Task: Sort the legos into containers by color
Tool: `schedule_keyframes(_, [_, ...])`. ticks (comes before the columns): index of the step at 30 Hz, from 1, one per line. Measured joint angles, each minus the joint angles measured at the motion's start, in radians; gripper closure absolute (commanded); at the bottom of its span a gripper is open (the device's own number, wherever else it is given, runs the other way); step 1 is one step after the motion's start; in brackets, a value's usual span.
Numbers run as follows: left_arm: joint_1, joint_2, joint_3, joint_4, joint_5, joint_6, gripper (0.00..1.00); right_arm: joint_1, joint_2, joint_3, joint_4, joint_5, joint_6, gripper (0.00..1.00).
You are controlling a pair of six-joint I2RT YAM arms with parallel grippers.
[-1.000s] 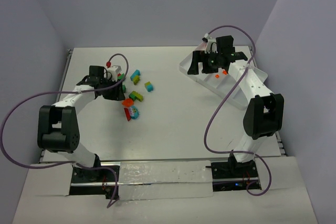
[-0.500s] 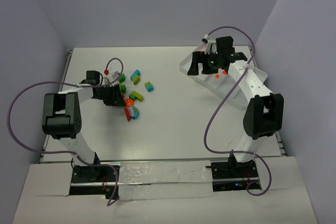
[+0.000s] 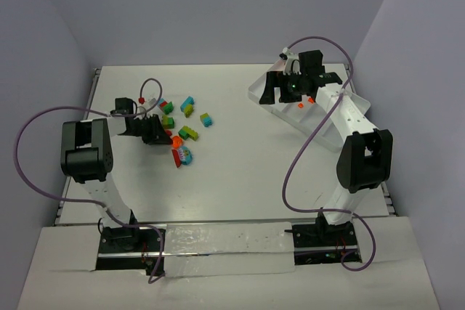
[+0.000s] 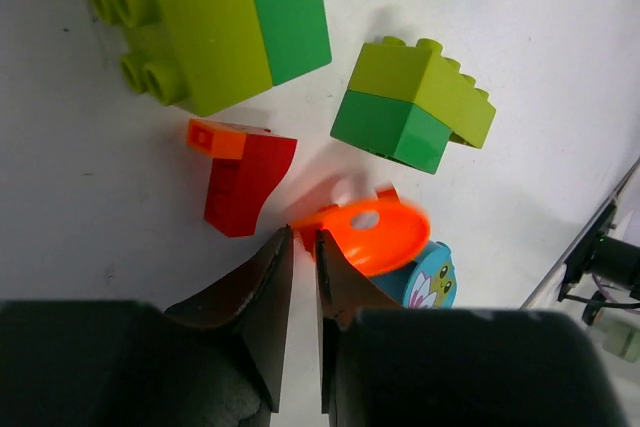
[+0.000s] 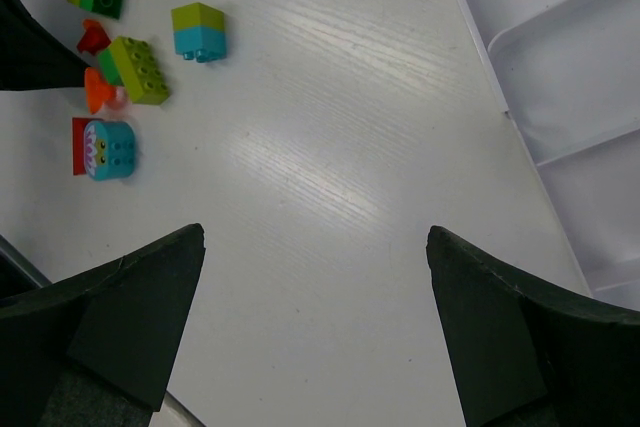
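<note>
Several legos lie loose left of the table's middle. In the left wrist view an orange disc-shaped lego (image 4: 375, 232) rests against a cyan brick with a flower picture (image 4: 425, 282). My left gripper (image 4: 305, 237) is low over the table, its jaws almost together on the thin edge of that orange lego (image 3: 175, 139). Next to it lie a red-and-orange piece (image 4: 245, 182) and green and yellow-green bricks (image 4: 415, 107). My right gripper (image 3: 298, 88) hangs wide open over the white tray of containers (image 3: 254, 96), which holds small orange legos (image 3: 300, 104).
More bricks lie beyond the left gripper: a large yellow-green and green one (image 4: 225, 17), a cyan one (image 3: 187, 102) and a yellow-green and cyan one (image 5: 198, 30). The tray's rim (image 5: 560, 77) shows at the right wrist view's right edge. Purple cables loop from both arms.
The left arm has folded in and down toward the pile, and its jaws have narrowed onto the orange lego's edge. The right arm has not moved.
</note>
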Motion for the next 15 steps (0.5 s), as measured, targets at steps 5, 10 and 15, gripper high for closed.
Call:
schedule_keyframes(5, [0.012, -0.001, 0.0, 0.002, 0.02, -0.01, 0.97, 0.0, 0.0, -0.001, 0.001, -0.014, 0.001, 0.01])
schedule_keyframes(10, [0.011, -0.048, 0.0, -0.008, 0.026, -0.014, 1.0, 0.01, 0.0, -0.022, 0.012, -0.041, 0.001, 0.02])
schedule_keyframes(15, [0.011, -0.178, 0.013, -0.016, 0.023, -0.014, 0.7, 0.046, 0.0, -0.034, 0.014, -0.059, 0.001, 0.02])
